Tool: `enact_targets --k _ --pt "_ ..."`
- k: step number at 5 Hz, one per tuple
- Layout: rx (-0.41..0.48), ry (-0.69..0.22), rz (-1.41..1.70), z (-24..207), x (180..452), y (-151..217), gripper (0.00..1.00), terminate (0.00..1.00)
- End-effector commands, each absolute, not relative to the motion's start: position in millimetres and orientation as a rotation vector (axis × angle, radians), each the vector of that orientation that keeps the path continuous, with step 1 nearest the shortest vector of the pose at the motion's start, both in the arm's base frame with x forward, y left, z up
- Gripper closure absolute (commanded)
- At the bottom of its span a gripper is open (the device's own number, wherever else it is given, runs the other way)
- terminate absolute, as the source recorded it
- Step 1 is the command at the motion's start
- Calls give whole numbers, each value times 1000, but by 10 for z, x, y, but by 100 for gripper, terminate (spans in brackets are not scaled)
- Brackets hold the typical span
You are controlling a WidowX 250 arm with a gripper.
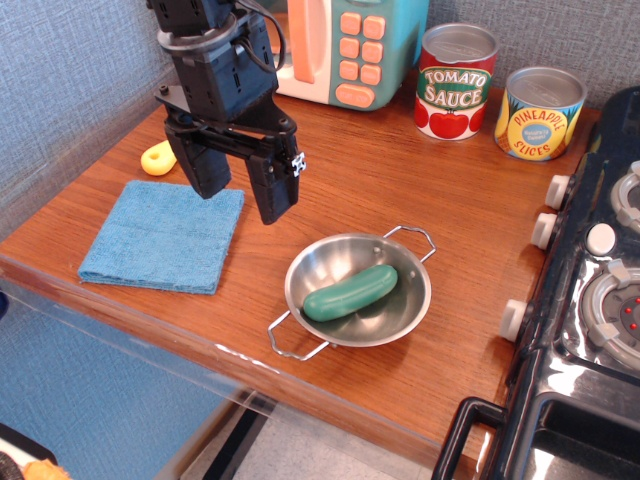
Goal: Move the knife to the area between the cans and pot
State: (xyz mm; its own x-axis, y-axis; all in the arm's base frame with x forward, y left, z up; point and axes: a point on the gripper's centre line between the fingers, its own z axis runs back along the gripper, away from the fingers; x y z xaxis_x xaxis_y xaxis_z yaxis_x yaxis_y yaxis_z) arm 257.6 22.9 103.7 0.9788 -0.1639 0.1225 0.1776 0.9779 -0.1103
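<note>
Black and blocky, my gripper (240, 192) hangs above the wooden counter (400, 190) with its two fingers spread well apart and nothing between them. The left finger tip hangs over the top edge of the folded blue cloth (163, 235); the right finger tip hangs over bare wood just beside the cloth's right corner. I cannot tell whether either tip touches anything below.

The small toy knife with the rounded yellow handle (158, 157) lies behind my fingers, near the wall and just past the cloth's far edge. Only the yellow handle end shows; my body hides the blade.

The shallow round shiny steel pot with two wire loop handles (405, 300) sits near the counter's front edge, to the right of my fingers and apart from them. A green cucumber-shaped toy (350, 291) lies inside it, slanted across the bottom.

At the back stand the two cans, close together but not touching: the red "Tomato Sauce" tin (455, 82) and the yellow-and-blue "Pineapple Slices" tin (539, 113), both upright with silver lids. Open wood lies between them and the pot.

A toy microwave with orange buttons (355, 50) stands behind me, left of the red tin. A black toy stove with white knobs (590, 300) borders the counter on the right.
</note>
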Motion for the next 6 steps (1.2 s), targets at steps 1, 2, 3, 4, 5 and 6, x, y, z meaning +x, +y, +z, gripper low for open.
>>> enact_targets --k 1,2,3,4,5,6 --pt "-121 -113 -172 1037 2576 229 0 0" --pt "-121 -119 -162 1041 2614 291 0 0" --pt "-99 -162 -126 1139 2880 592 0 0" --pt "-3 -192 -70 1203 3259 1085 0 0" --pt "50 -189 -21 1080 3544 1511 0 0" --pt "98 -167 26 878 3598 1722 0 0"
